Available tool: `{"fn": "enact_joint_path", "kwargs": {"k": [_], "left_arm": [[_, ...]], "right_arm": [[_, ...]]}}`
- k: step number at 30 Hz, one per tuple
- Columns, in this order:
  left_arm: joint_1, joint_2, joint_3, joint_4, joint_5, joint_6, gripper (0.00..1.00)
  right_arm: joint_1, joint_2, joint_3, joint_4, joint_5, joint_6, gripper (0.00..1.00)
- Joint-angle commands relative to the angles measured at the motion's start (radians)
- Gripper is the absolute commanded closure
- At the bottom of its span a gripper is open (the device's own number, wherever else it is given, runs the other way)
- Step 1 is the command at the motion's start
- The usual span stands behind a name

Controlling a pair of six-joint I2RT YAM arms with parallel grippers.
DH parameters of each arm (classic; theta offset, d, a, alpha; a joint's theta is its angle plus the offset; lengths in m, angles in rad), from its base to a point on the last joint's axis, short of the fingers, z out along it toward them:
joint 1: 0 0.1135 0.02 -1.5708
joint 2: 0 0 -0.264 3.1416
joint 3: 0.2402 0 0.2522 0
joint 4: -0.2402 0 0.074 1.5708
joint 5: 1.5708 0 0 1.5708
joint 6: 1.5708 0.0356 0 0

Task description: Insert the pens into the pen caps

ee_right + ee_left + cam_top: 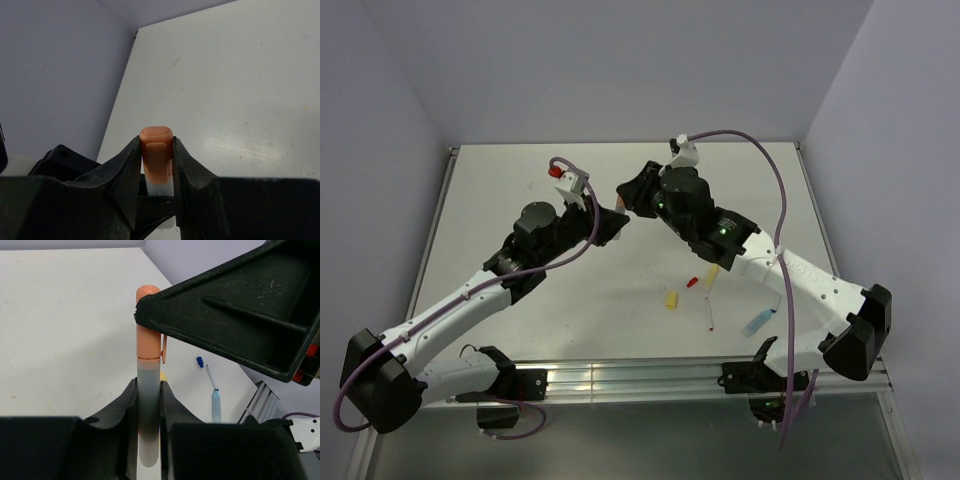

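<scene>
A white pen [148,415] stands upright in my shut left gripper [149,390]. An orange pen cap [148,335] sits on the pen's top end. My right gripper [156,150] is shut on that orange cap [156,150], with the white pen body [163,189] showing just under it. In the top view the two grippers meet above the middle of the table, left [612,225] and right [638,192]. A yellow cap [671,299], a red cap [692,283], a thin red pen [710,312] and a light blue pen [758,320] lie on the table.
A yellowish pen [712,272] lies under the right arm. A small dark blue cap lies beside the light blue pen [216,407]. The white table [520,200] has walls at the back and sides and a metal rail [620,380] at the front.
</scene>
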Motion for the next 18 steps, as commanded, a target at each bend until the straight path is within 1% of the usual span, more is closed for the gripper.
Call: {"fn": "enact_joint_path", "kwargs": {"k": [1,8,18], "left_arm": [[0.038,-0.054,0.072,0.217,-0.093,0.048,1.00],[0.036,-0.040,0.127,0.239,-0.096,0.072,1.00],[0.036,-0.018,0.214,0.226,-0.097,0.091,1.00]], "right_arm": [[0.075,-0.028,-0.040,-0.132,-0.089,0.023,1.00],[0.138,-0.025,-0.026,-0.149,-0.033,0.030,1.00],[0.186,-0.012,-0.031,-0.172,0.018,0.031,1.00]]}}
